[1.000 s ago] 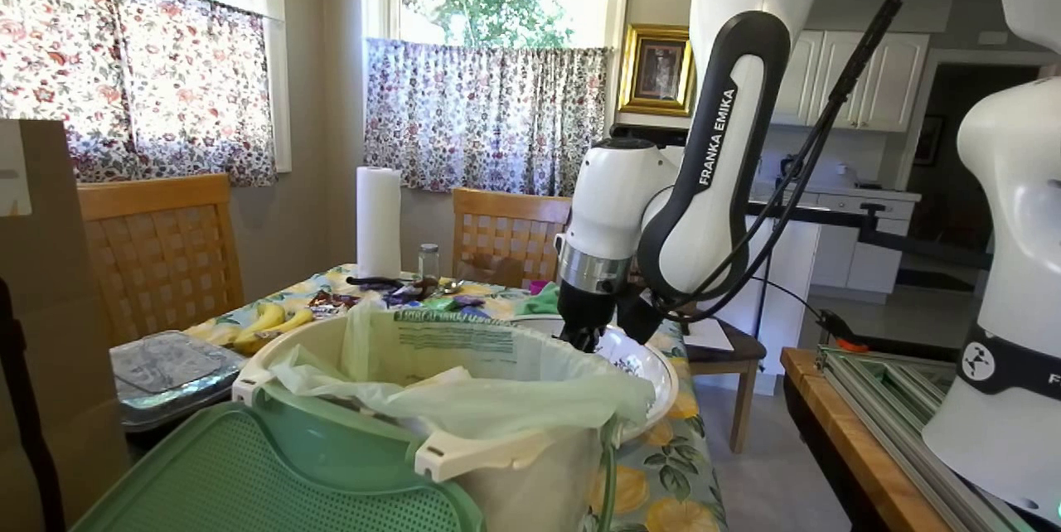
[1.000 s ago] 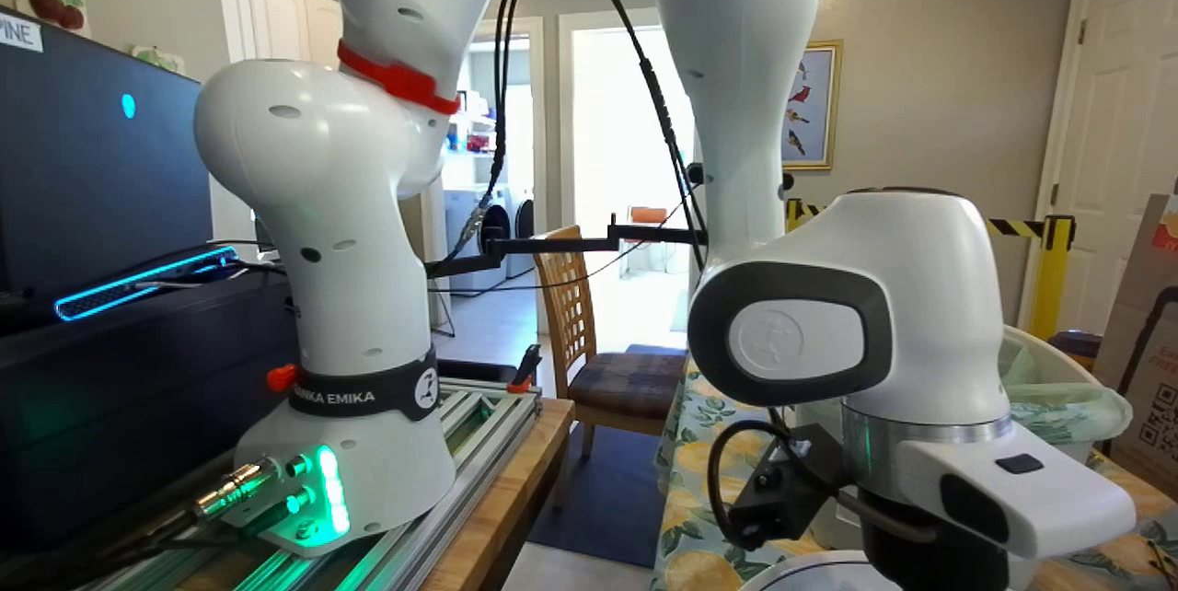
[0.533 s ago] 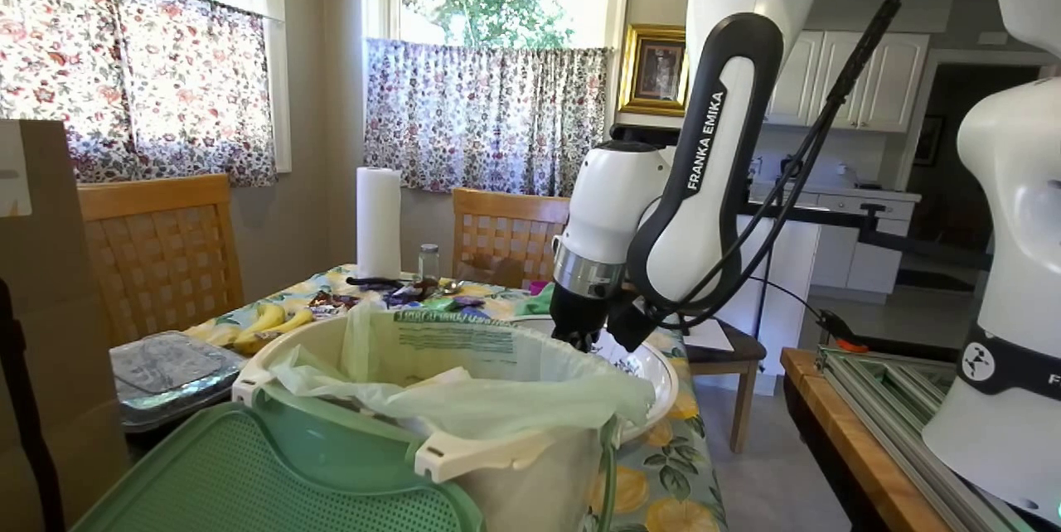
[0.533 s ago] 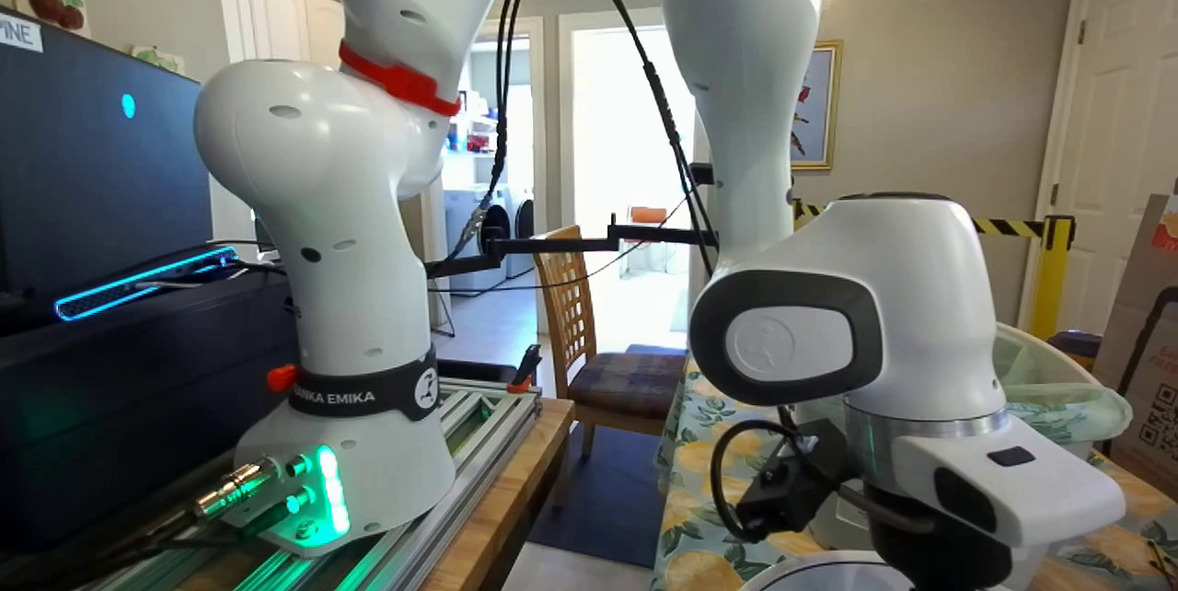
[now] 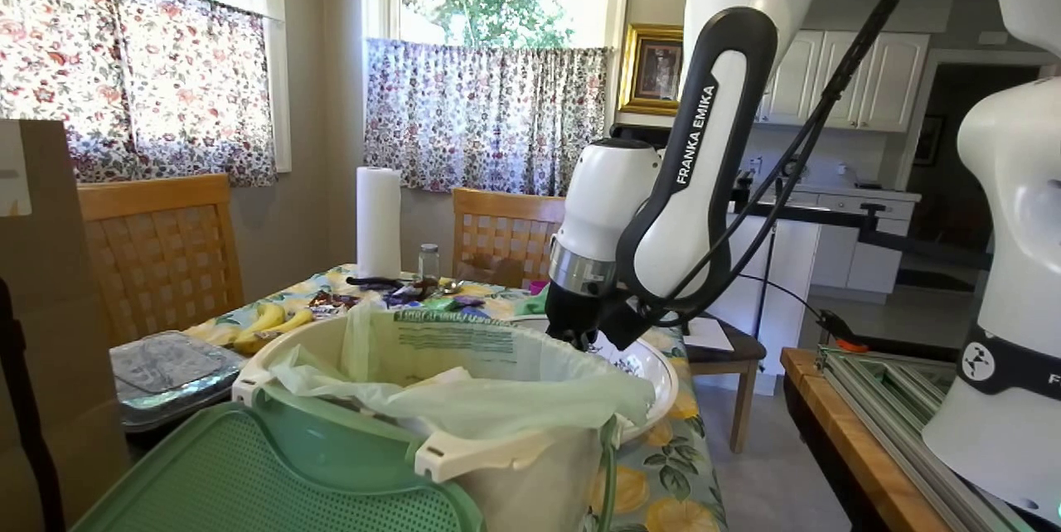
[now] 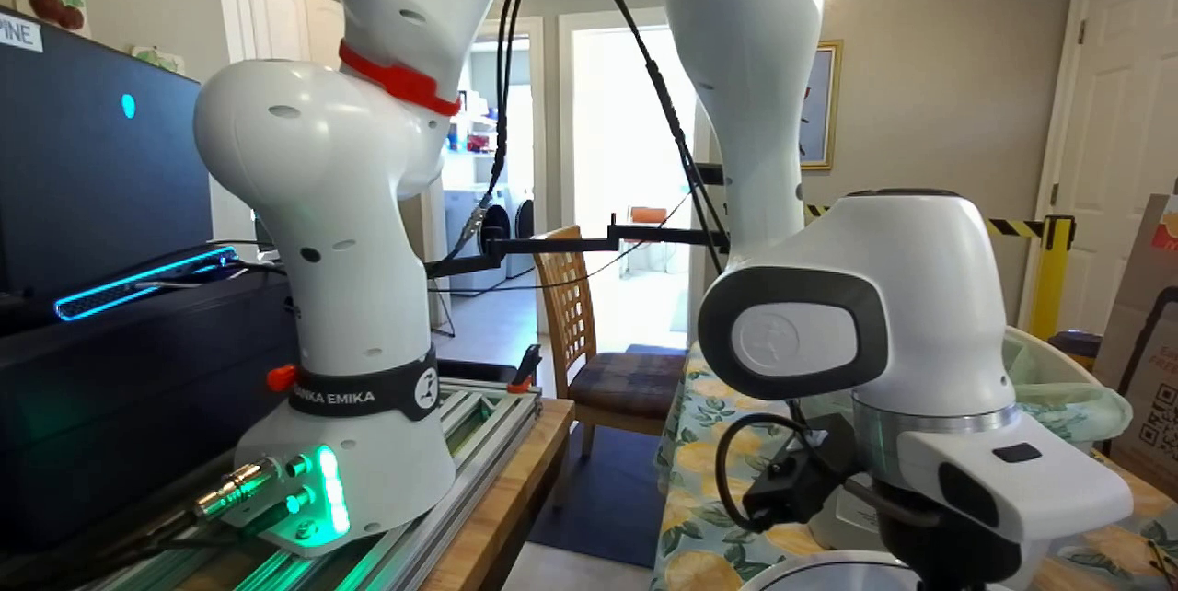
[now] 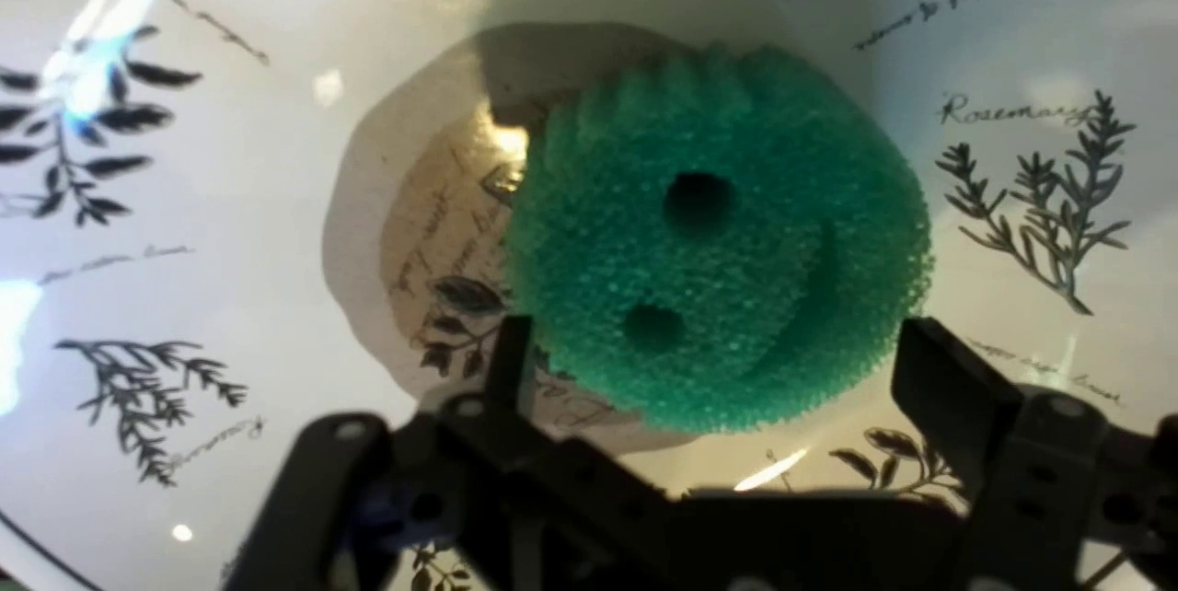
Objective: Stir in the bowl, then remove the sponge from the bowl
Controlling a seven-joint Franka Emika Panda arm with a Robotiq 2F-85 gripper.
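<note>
Patterned tablecloth (image 5: 663, 466) bears the bowl (image 7: 267, 168) below the pincer (image 7: 718, 344), spread wide over the ungripped green sponge (image 7: 727, 250) inside, so removal looks undone, though whether stirring is finished I cannot tell.

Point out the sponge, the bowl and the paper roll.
Sponge (image 7: 736, 261), in the wrist view: middle of its face.
Bowl (image 5: 670, 384), in an exterior view: rim.
Paper roll (image 5: 379, 223), in an exterior view: side.

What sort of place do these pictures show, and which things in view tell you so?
Most likely a home's dining area next to a kitchen: in an exterior view, wooden chairs stand by a cloth-covered table, and white kitchen-style cabinets show in the background.
</note>
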